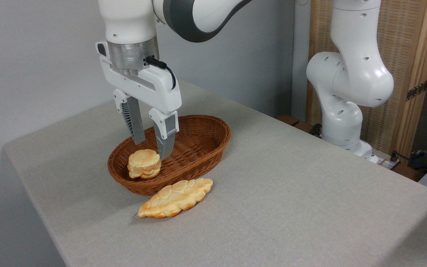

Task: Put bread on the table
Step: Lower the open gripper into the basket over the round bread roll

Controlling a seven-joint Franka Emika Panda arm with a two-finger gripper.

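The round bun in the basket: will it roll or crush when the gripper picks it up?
The bun looks squat with a flat top, so it probably sits steady rather than rolling. Its knotted sides may give the open gripper some hold. Softness cannot be told.

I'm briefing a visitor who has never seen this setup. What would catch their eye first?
Probably the white arm's open gripper, hanging above the left end of the brown wicker basket just above a small round bun lying there. Next, the long braided loaf on the grey table, right in front of the basket.
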